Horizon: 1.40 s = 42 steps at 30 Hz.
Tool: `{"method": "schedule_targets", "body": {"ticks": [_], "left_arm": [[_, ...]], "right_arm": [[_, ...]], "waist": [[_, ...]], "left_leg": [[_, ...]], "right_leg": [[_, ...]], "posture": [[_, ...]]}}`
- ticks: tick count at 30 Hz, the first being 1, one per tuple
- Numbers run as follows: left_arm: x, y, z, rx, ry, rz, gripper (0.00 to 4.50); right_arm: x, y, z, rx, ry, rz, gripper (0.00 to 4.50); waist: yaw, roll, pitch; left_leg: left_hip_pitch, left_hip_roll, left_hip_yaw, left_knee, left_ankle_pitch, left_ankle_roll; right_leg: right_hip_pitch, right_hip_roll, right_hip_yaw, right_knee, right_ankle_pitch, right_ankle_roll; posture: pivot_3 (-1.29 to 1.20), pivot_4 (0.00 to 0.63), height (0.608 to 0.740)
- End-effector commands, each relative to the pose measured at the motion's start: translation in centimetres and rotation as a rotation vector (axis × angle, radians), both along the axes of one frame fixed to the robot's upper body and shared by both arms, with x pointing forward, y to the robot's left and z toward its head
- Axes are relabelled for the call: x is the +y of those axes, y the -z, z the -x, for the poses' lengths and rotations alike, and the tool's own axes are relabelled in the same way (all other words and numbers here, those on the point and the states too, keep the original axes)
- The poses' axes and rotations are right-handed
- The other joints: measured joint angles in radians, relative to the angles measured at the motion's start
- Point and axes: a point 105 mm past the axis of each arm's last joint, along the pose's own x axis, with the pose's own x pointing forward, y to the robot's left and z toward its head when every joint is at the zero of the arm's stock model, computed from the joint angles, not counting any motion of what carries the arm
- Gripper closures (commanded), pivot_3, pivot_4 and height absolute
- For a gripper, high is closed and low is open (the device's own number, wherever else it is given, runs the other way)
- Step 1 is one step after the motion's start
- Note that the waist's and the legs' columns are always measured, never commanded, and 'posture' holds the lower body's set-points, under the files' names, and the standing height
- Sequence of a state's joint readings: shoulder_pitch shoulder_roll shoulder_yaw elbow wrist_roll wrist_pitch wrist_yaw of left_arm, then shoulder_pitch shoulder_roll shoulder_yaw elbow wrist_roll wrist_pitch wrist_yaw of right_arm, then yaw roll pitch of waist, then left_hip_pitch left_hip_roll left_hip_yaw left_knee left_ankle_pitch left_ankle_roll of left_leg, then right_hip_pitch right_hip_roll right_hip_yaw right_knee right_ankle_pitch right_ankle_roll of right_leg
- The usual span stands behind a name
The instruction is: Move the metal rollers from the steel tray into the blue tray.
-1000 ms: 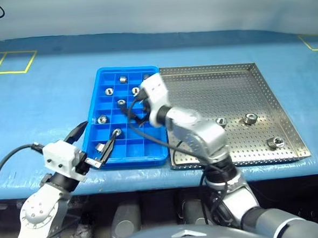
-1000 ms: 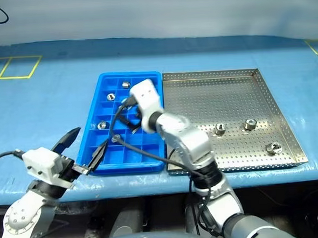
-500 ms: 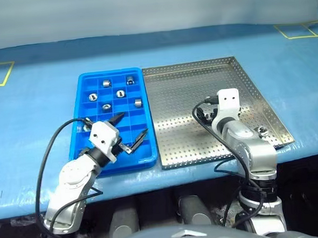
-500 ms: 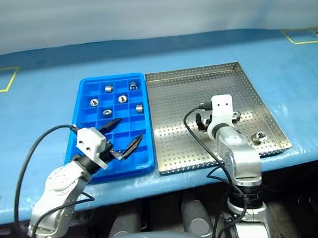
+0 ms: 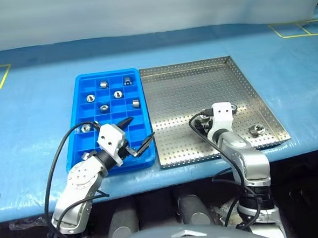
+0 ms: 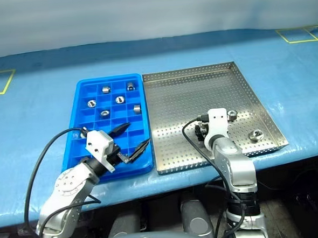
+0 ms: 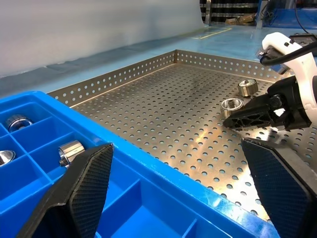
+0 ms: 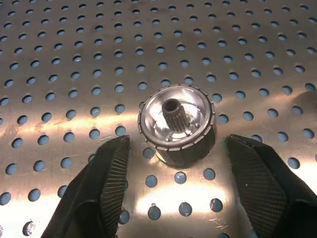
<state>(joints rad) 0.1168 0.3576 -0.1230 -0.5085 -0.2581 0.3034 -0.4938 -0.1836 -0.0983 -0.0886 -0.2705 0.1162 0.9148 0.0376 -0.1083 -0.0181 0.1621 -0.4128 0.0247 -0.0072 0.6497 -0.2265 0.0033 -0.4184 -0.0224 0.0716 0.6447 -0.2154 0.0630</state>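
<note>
The right pincer (image 8: pixel 171 173) has moved from the blue tray (image 5: pixel 91 155) to straddle, apart, a metal roller (image 8: pixel 177 124).

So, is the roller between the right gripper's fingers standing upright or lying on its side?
Upright: the roller stands on its flat end, its central hole facing up.

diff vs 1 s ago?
The right gripper left the blue tray and came down over the steel tray; its open fingers now straddle a roller standing there, not yet gripped. The left gripper shifted right along the blue tray's near edge, open and empty. The rollers already in the blue tray haven't moved.
</note>
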Motion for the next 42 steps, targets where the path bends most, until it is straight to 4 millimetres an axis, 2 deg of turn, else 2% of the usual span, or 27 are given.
{"method": "schedule_targets", "body": {"ticks": [1, 2, 3, 9, 11, 13, 15, 18, 23, 28, 33, 36, 40, 42], "left_arm": [[0.6, -0.7, 0.1, -0.026, -0.025, 0.014, 0.0], [0.7, -0.7, 0.1, -0.026, -0.03, 0.016, 0.0], [0.7, -0.7, 0.1, -0.027, -0.034, 0.017, 0.0], [0.8, -0.7, 0.2, -0.025, -0.04, 0.019, 0.0], [0.9, -0.8, 0.2, -0.031, -0.046, 0.016, 0.0], [1.4, -1.3, 0.1, -0.055, -0.075, 0.03, 0.0], [2.6, -1.7, 0.0, -0.081, -0.136, 0.03, 0.0], [4.4, -2.0, 0.3, -0.104, -0.207, 0.024, 0.0], [7.1, -1.7, 1.5, -0.099, -0.338, -0.019, 0.0], [8.4, -1.7, 3.1, -0.087, -0.418, -0.034, 0.0], [8.4, -1.6, 3.8, -0.079, -0.439, -0.027, 0.0], [8.0, -1.5, 3.6, -0.076, -0.43, -0.017, 0.0], [7.4, -1.4, 3.1, -0.074, -0.403, -0.006, 0.0], [7.1, -1.4, 2.8, -0.074, -0.386, 0.0, 0.0]], "right_arm": [[0.2, -0.7, -0.5, -0.03, -0.003, -0.018, 2.25], [0.2, -0.7, -0.6, -0.029, 0.0, -0.018, 2.66], [0.1, -0.7, -0.7, -0.029, 0.003, -0.018, 2.88], [0.0, -1.0, -0.9, -0.035, 0.003, -0.001, 2.88], [0.8, -2.0, -0.9, -0.07, -0.034, 0.003, 2.88], [3.0, -4.2, -1.1, -0.144, -0.128, -0.004, 2.88], [6.1, -6.6, -1.3, -0.217, -0.246, -0.025, 2.88], [10.4, -8.7, -1.5, -0.279, -0.402, -0.009, 2.88], [17.0, -9.8, -1.6, -0.31, -0.625, -0.018, 2.88], [20.8, -8.7, -1.4, -0.281, -0.756, -0.018, 2.88], [21.5, -6.4, -1.9, -0.217, -0.773, -0.012, 2.88], [20.7, -5.3, -2.2, -0.178, -0.746, -0.006, 2.88], [19.3, -4.9, -2.1, -0.154, -0.713, -0.013, 2.88], [18.6, -4.7, -1.9, -0.137, -0.704, -0.023, 2.14]], "waist": [[-0.001, 0.0, 0.0], [0.0, 0.0, 0.0], [0.0, 0.0, 0.0], [0.001, 0.0, 0.0], [0.002, 0.0, 0.0], [0.002, 0.0, 0.0], [0.001, 0.001, 0.0], [0.001, 0.001, 0.001], [0.043, 0.0, 0.0], [0.087, -0.001, 0.0], [0.116, -0.002, 0.0], [0.122, -0.002, 0.0], [0.125, -0.002, 0.0], [0.124, -0.002, 0.0]], "left_leg": [[0.0, 0.0, 0.0, 0.0, 0.0, 0.0], [0.001, 0.0, 0.0, 0.0, 0.0, 0.0], [0.001, 0.0, 0.0, 0.0, 0.0, 0.0], [0.002, 0.001, 0.0, 0.002, 0.0, 0.0], [0.002, 0.001, 0.0, 0.003, 0.0, 0.0], [0.001, 0.001, 0.0, 0.003, 0.0, 0.0], [0.001, 0.001, 0.0, 0.001, 0.0, 0.0], [0.001, 0.002, 0.001, 0.0, 0.0, 0.0], [0.001, 0.002, -0.003, -0.003, 0.0, 0.0], [-0.002, 0.002, -0.002, -0.003, 0.0, 0.0], [-0.002, 0.001, -0.002, -0.001, 0.0, 0.0], [-0.001, 0.001, -0.002, -0.001, 0.0, -0.001], [-0.001, 0.001, -0.002, -0.001, 0.0, -0.001], [-0.001, 0.001, -0.002, -0.001, 0.0, -0.001]], "right_leg": [[0.0, 0.0, 0.0, 0.0, 0.0, 0.0], [0.001, 0.0, 0.0, 0.0, 0.0, 0.0], [0.001, 0.0, 0.0, 0.0, 0.0, 0.0], [0.003, 0.0, 0.0, 0.0, 0.001, 0.0], [0.003, 0.0, 0.001, 0.0, 0.001, 0.0], [0.002, 0.0, 0.0, 0.0, 0.001, 0.0], [0.001, 0.001, 0.001, 0.0, 0.001, 0.0], [-0.001, 0.002, 0.001, 0.001, 0.001, 0.0], [-0.001, 0.002, -0.003, 0.0, 0.002, 0.0], [-0.002, -0.002, -0.004, -0.001, 0.003, -0.004], [-0.001, -0.003, -0.004, -0.002, 0.0, -0.005], [-0.001, -0.001, -0.005, -0.001, -0.001, -0.004], [-0.001, -0.001, -0.005, -0.001, -0.001, -0.005], [-0.001, -0.001, -0.006, -0.001, -0.001, -0.005]], "posture": [[-0.06, 0.15, 0.74], [-0.05, 0.15, 0.74], [-0.05, 0.15, 0.74], [-0.04, 0.15, 0.74], [-0.04, 0.15, 0.74], [-0.03, 0.15, 0.74], [-0.02, 0.15, 0.74], [0.01, 0.15, 0.74], [0.1, 0.15, 0.74], [0.17, 0.15, 0.74], [0.18, 0.15, 0.74], [0.17, 0.15, 0.74], [0.17, 0.15, 0.74], [0.12, 0.15, 0.74]]}}
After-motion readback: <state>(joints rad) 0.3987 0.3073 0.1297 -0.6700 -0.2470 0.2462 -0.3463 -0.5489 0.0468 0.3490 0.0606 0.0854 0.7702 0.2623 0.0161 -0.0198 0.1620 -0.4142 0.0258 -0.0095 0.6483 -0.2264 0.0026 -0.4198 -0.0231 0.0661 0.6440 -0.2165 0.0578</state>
